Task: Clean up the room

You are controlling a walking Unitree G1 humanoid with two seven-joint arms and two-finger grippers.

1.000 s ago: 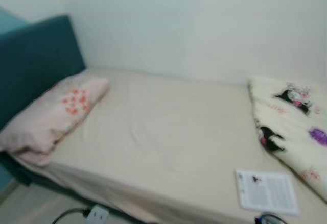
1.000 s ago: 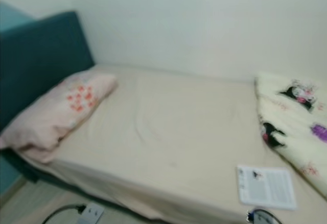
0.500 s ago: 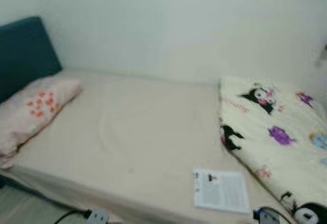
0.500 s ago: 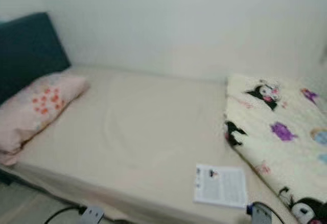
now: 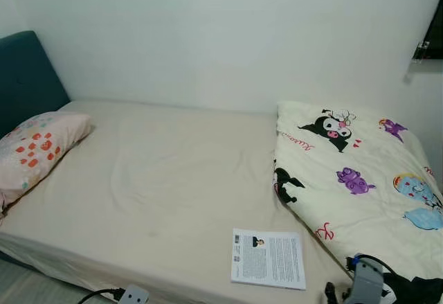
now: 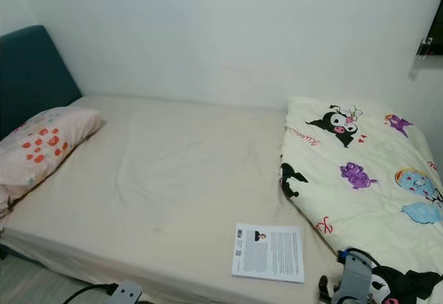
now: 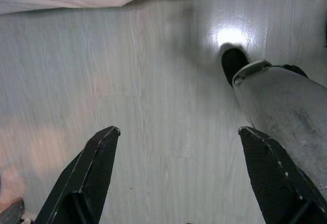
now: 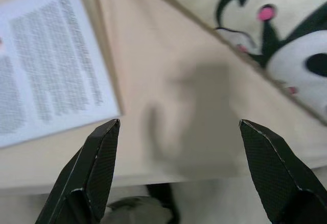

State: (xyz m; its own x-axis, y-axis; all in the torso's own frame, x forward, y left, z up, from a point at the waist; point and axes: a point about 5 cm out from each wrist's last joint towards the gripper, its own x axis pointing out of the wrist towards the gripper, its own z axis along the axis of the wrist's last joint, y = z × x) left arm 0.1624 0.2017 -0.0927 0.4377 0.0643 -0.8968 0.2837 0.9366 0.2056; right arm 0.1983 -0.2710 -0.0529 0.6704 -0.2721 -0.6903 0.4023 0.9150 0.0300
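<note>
Right tool spread wide, holding nothing, hovers over the bed's near edge between booklet and blanket. Left tool likewise released, hanging over the floor. Part of the left arm shows below the bed edge. Since a second ago the view has swung right and sharpened: booklet now central, pillow pushed to the margin. Judgement: robot is squaring up to collect the booklet.
</note>
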